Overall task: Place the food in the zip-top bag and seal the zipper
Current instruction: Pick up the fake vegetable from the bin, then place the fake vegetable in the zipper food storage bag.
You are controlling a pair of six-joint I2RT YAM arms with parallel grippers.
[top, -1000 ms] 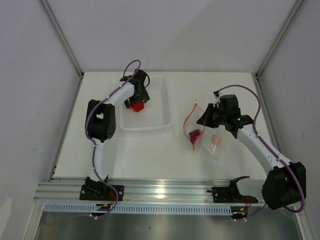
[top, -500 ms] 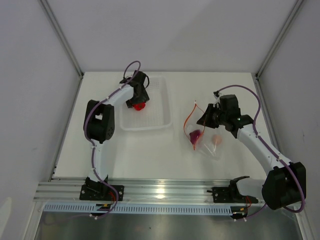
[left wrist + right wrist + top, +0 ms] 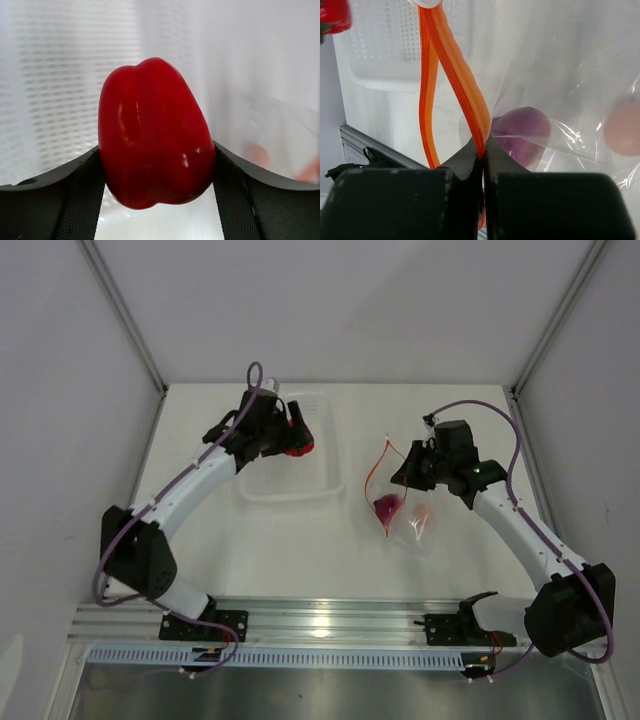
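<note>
My left gripper (image 3: 291, 435) is shut on the glossy red pepper (image 3: 156, 132) and holds it above the white tray (image 3: 290, 485); the pepper shows red in the top view (image 3: 297, 447). My right gripper (image 3: 408, 468) is shut on the orange-red zipper (image 3: 462, 87) of the clear zip-top bag (image 3: 410, 525), holding the mouth lifted and open. The zipper loops up in the top view (image 3: 378, 468). The purple-pink piece (image 3: 386, 508) and the peach ball (image 3: 422, 516) lie inside the bag; both show in the right wrist view, purple (image 3: 522, 132) and peach (image 3: 624, 127).
The white perforated tray stands at the back left of the table and also shows in the right wrist view (image 3: 385, 60). An aluminium rail (image 3: 320, 620) runs along the near edge. Grey walls close in the sides and back.
My left arm has lifted the red pepper out of the tray and swung it right, toward the bag. My right gripper has raised the bag's mouth slightly, still pinching the zipper.
</note>
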